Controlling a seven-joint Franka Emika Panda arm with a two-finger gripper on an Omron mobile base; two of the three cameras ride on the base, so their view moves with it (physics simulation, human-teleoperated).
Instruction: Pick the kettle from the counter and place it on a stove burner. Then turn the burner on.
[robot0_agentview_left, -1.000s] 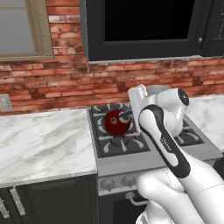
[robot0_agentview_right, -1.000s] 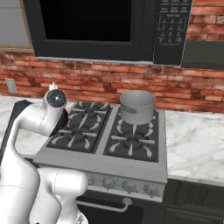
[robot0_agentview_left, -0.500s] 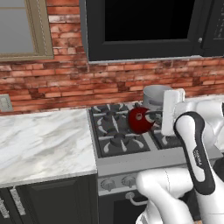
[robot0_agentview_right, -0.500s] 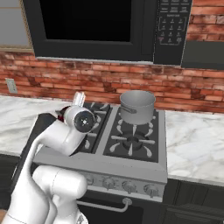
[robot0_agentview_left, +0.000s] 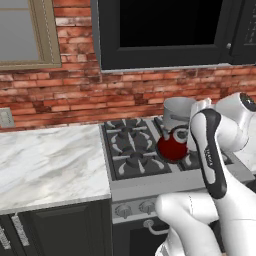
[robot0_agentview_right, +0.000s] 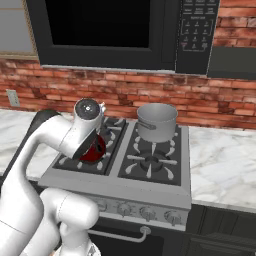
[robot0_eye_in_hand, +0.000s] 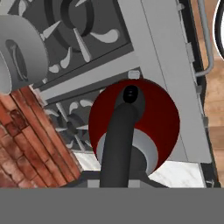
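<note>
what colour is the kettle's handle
Black, clearest in the hand view: kettle, handle.

The arm (robot0_agentview_left: 220, 150) is glossy white, built of rounded, bulbous segments. A long black band with faint pale lettering (too small to read) runs down one link (robot0_agentview_left: 210, 150). A round grey joint cap (robot0_agentview_right: 88, 107) with a small white mark at its centre closes one link's end, and another cap of that kind (robot0_agentview_left: 247, 101) shows from the other side. A dark strip (robot0_agentview_right: 30, 131) edges the near link.
</note>
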